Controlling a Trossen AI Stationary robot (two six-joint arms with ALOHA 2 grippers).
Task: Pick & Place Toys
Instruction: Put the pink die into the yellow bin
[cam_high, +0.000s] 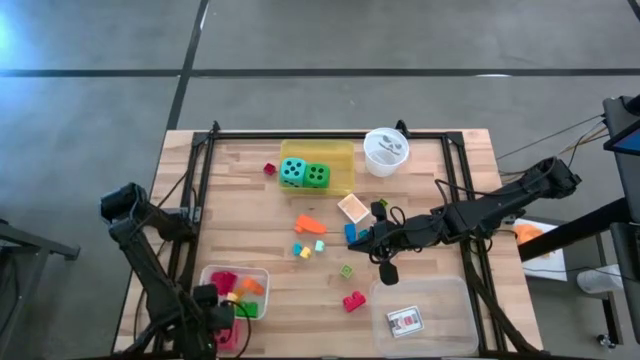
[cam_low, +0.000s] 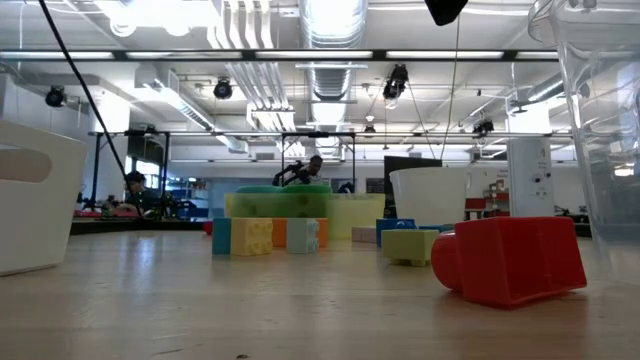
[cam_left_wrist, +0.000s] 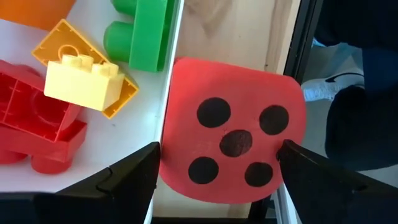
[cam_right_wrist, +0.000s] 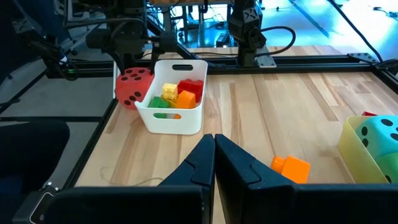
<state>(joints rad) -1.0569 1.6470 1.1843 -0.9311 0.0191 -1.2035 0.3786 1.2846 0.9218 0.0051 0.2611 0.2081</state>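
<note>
- The wooden surface (cam_high: 420, 160) carries every tray and toy, with a dark arm at each side
- The clear tray (cam_high: 425, 318) sits at the near right corner with a playing card (cam_high: 405, 319) lying flat inside
- The yellow tray (cam_high: 335, 158) stands at the far middle and holds the teal die (cam_high: 292, 172) and the green die (cam_high: 316, 176) side by side
- The white tray (cam_right_wrist: 171, 99) at the near left corner holds red, yellow, orange and green blocks
- The red die (cam_left_wrist: 233, 146) rests against the white tray's outer wall at the surface's near left edge, five dots facing the left wrist camera
- The left gripper (cam_left_wrist: 214, 168) grips that die, its fingers (cam_left_wrist: 127, 177) closed on either side of it
- The right gripper (cam_right_wrist: 214, 163) reaches over the middle of the surface, its fingers pressed together on nothing
- Loose blocks lie mid-surface: an orange block (cam_high: 309, 224), a blue block (cam_high: 351, 232), and a red block (cam_high: 354, 300) near the clear tray
- The round white cup (cam_high: 385, 152) stands just beside the yellow tray
</note>
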